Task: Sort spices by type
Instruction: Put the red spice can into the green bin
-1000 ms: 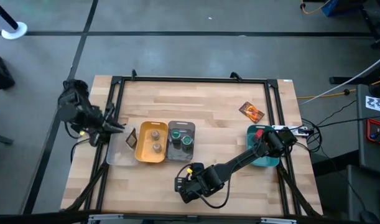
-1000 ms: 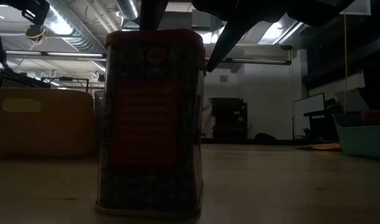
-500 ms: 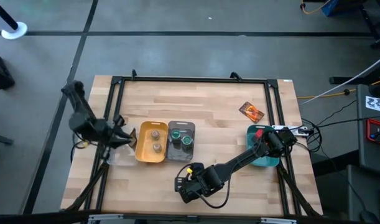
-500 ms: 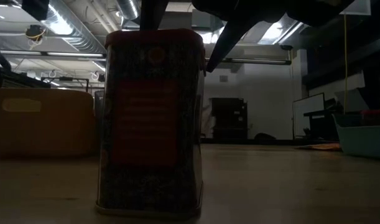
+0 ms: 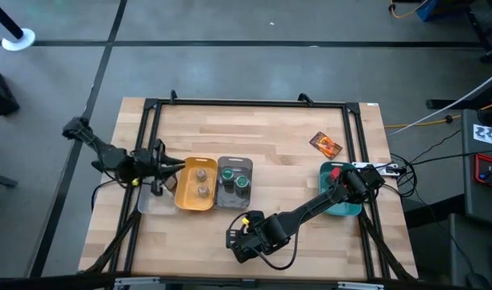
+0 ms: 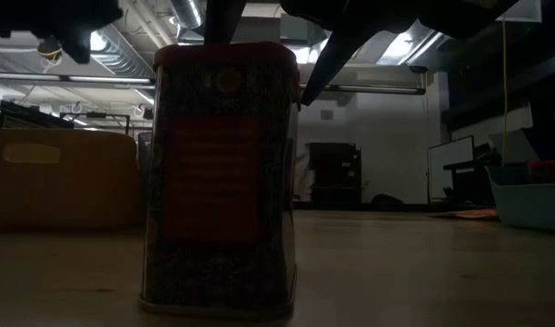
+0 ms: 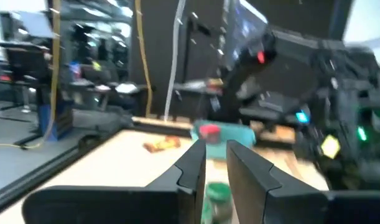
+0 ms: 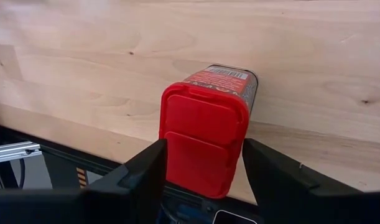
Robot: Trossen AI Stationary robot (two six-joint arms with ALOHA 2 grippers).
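One red box [image 8: 205, 134] with a red lid stands upright at the table's near edge and fills the low view [image 6: 221, 177]. My right gripper [image 8: 205, 148] is above it, shut on it. My left gripper [image 5: 175, 165] hovers at the yellow tray's [image 5: 183, 196] left rim with its fingers [image 7: 193, 168] a narrow gap apart, holding nothing. Two tan-grey jars [image 5: 201, 180] stand in the yellow tray. Two green-lidded jars [image 5: 236, 179] stand in the grey tray. The second red box [image 5: 332, 171] lies in the teal tray [image 5: 342, 208]. One packet [image 5: 326, 144] lies on the table; the other is in the clear tray, partly in view. My right gripper pinches the red box by its lid end [image 8: 177, 124], one finger [image 8: 149, 171] on each side. The fingers come from above, pointing down. The box stands upright with its base [image 6: 218, 304] on the table.
A clear tray [image 5: 149, 201] sits left of the yellow tray, below my left arm. A black frame [image 5: 229, 103] runs around the table. Bare wood [image 5: 262, 133] lies across the table's far half and between the grey and teal trays.
My left arm has swung in from the table's left edge toward the right. Its gripper has crossed the clear tray and reached the yellow tray's left rim. My right gripper and the red box have kept still.
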